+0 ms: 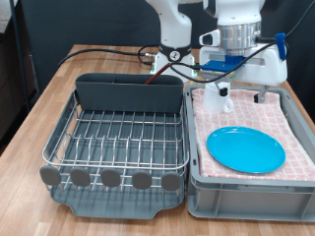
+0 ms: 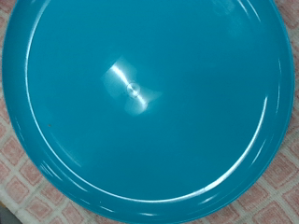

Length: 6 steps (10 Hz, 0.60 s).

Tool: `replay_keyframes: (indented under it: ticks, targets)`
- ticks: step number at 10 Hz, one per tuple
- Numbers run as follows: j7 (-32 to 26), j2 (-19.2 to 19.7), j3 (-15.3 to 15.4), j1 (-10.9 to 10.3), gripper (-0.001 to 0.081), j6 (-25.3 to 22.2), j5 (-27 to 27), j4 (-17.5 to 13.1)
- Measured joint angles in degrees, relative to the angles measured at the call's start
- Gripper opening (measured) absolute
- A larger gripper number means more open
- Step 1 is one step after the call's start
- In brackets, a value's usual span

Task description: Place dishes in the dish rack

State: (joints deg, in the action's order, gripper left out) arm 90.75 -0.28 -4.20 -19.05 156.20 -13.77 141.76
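Plate [image 1: 245,149] on checked cloth [image 1: 221,114]; no legible writing anywhere.

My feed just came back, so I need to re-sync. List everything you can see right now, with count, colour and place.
plate: one, light blue, flat on the checked cloth in the bin, at the exterior view's right; it fills the wrist view.
checked cloth: one, pink and white, lining the bin.
bin: one, grey, at the exterior view's right.
dish rack: one, silver wire on a dark grey tray, at the exterior view's left, with no dishes in it.
cutlery holder: one, dark grey, at the rack's far edge.
discs: five, grey, along the rack's near edge.
table: one, brown wood, under everything.
gripper: one, white, above the cloth just beyond the plate, holding nothing.
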Motion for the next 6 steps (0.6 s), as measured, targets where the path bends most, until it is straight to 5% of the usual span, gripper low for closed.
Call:
replay_keyframes:
  ticks: [3, 6]
  targets:
    - [-8.4, 0.0, -0.3, 0.2, 0.0802, 3.6, -4.8, 3.1]
    - [-21.1, 0.7, -0.4, 0.2, 0.0802, 6.9, -16.2, 4.8]
